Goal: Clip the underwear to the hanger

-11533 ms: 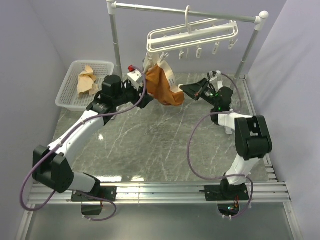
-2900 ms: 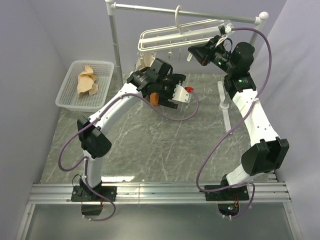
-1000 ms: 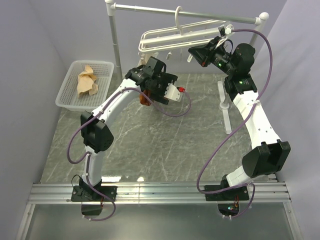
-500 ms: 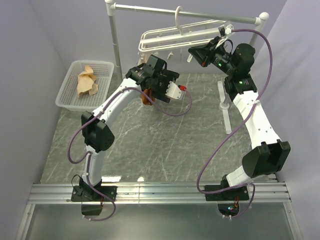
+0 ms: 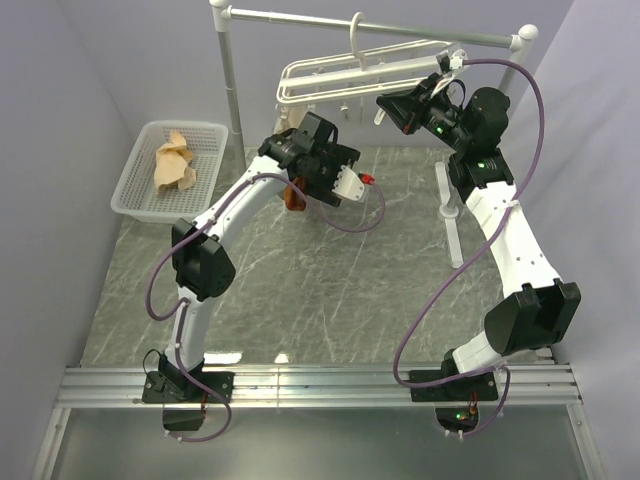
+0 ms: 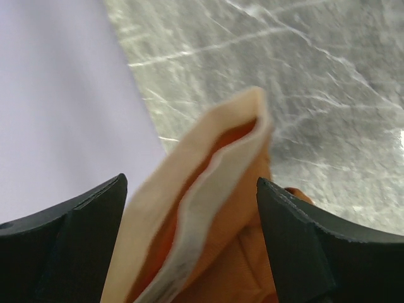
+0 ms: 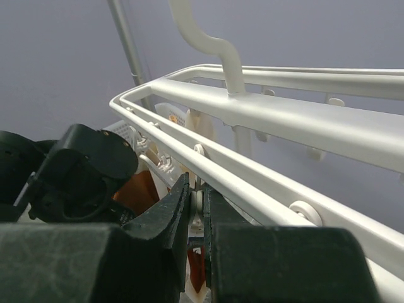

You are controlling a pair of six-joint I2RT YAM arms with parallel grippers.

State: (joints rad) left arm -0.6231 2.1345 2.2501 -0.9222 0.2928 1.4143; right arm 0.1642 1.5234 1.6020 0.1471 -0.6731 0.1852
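Observation:
The white hanger (image 5: 360, 72) hangs by its hook from the grey rail (image 5: 400, 28). It fills the right wrist view (image 7: 284, 113). My right gripper (image 5: 385, 105) is shut on one of its small dangling clips (image 7: 203, 201), pinched between the fingers of that gripper (image 7: 203, 189). My left gripper (image 5: 292, 137) is just under the hanger's left end. It is open around the rust-orange underwear (image 5: 293, 197), which droops below the wrist. In the left wrist view the fabric (image 6: 227, 208) fills the gap of the gripper (image 6: 189, 183), and the beige waistband sticks out past the fingertips.
A white basket (image 5: 130, 195) with a light tan cloth (image 5: 172, 165) sits at the back left. The rail's white posts stand at the back left (image 5: 230, 80) and back right (image 5: 500, 100). A white foot (image 5: 447, 215) lies on the marble table near the right arm.
My left arm has moved in to the right and its gripper is now open around the underwear under the hanger's left end. My right gripper has moved up and closed on the clip.

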